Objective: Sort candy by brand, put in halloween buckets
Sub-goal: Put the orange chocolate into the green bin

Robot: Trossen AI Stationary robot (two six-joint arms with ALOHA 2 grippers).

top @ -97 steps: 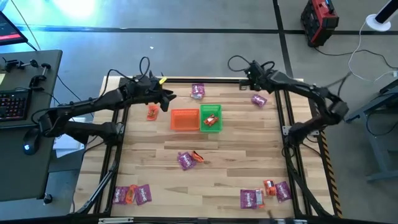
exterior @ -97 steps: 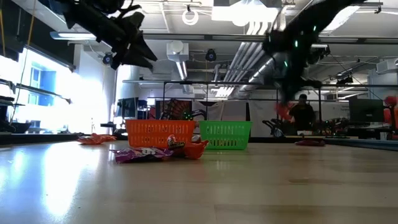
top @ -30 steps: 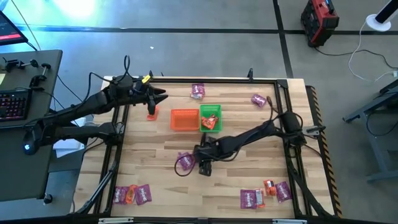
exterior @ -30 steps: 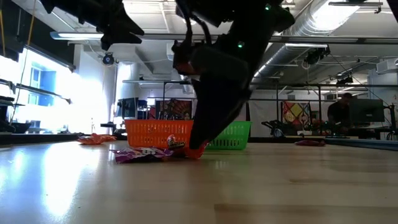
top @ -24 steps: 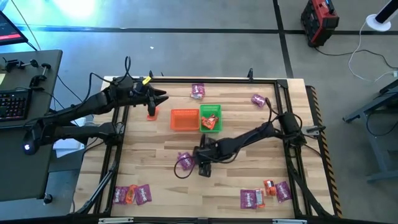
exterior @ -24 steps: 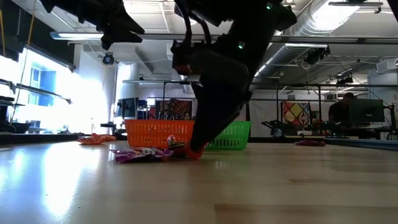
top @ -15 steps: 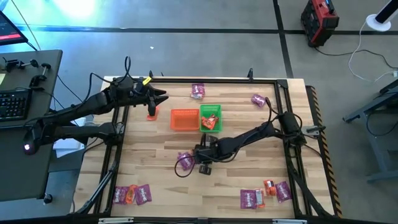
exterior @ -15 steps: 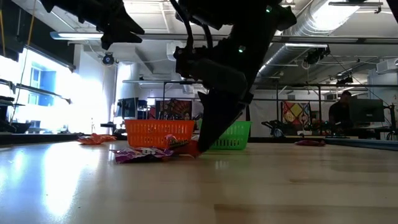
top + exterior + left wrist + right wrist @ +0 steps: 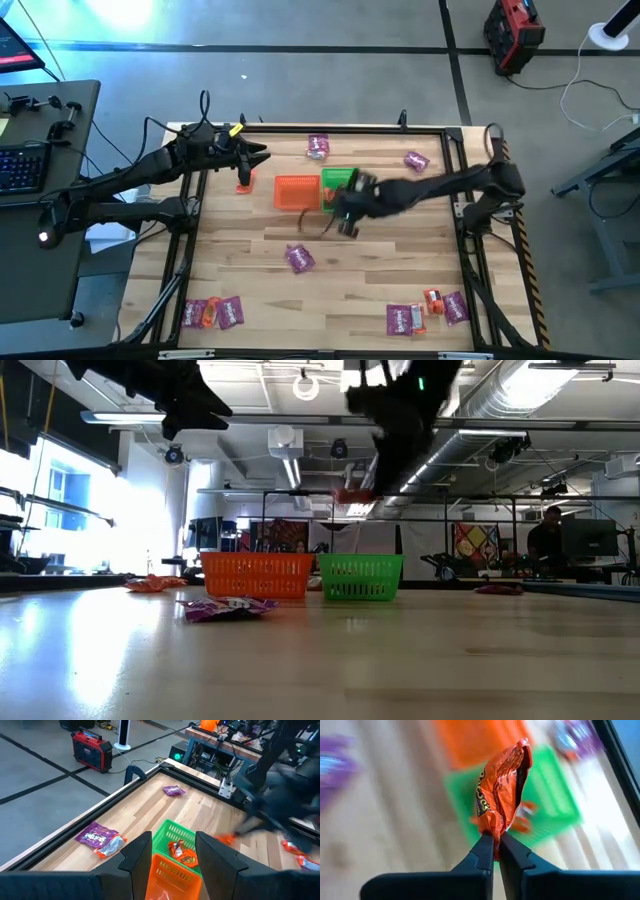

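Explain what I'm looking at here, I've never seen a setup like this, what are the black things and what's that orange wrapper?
Two robot arms work at a wooden table. One picture looks down from above, one looks level along the tabletop, and two come from cameras on the wrists. The right gripper is shut on an orange-red candy packet, above the green bucket beside the orange bucket. The left gripper waits at the back left. More purple and orange-red packets lie scattered on the table.

Behind the grippers: grey floor (image 9: pixel 330 60) with a red case (image 9: pixel 513 36), a keyboard desk (image 9: pixel 45 140), ceiling ducts (image 9: pixel 560 390), bright windows (image 9: pixel 40 480).
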